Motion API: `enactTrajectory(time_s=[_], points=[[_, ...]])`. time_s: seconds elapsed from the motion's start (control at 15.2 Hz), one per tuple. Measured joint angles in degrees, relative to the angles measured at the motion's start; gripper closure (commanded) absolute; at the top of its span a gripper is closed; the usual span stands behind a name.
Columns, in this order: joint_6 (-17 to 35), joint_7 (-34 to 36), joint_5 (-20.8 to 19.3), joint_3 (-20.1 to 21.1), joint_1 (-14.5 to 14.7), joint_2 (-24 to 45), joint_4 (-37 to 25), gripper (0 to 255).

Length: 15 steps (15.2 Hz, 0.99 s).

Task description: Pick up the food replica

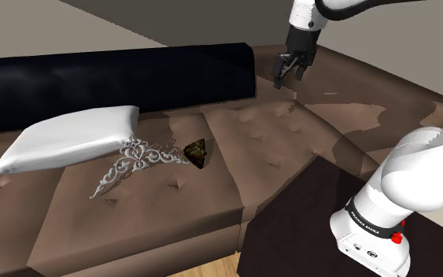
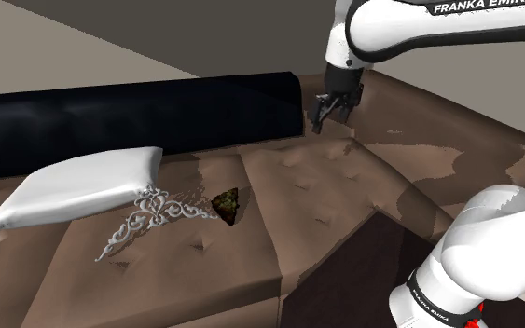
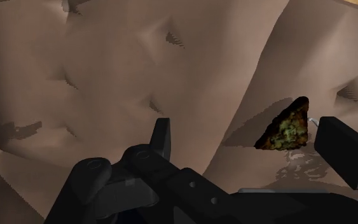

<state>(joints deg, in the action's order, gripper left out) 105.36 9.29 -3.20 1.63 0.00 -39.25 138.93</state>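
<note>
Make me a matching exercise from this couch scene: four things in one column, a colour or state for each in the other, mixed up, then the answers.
Column one:
1 pillow
2 food wedge
3 ornament
4 pincer

Column two:
A open, in the air above the couch
B dark, triangular
C white, plump
D silvery, lacy

Pairs: 1-C, 2-B, 3-D, 4-A.

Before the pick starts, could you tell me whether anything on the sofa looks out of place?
Yes: a dark three-cornered food piece lies straight on the brown sofa seat, next to a silvery lacy ornament by the white pillow. Neither belongs on a seat; nothing looks spilled or damaged.
</note>
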Motion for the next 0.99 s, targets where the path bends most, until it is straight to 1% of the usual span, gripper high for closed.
enactTrajectory(time_s=[0.13, 0.66, 0.99], points=[[3.2, 1.6, 0.7, 0.7, 0.2, 2.3, 1.1, 0], [16.7, 8.6, 3.1, 4.4, 1.1, 15.2, 2.9, 0], [24.8, 13.1, 3.6, 6.6, 1.5, 25.8, 0.8, 0]])
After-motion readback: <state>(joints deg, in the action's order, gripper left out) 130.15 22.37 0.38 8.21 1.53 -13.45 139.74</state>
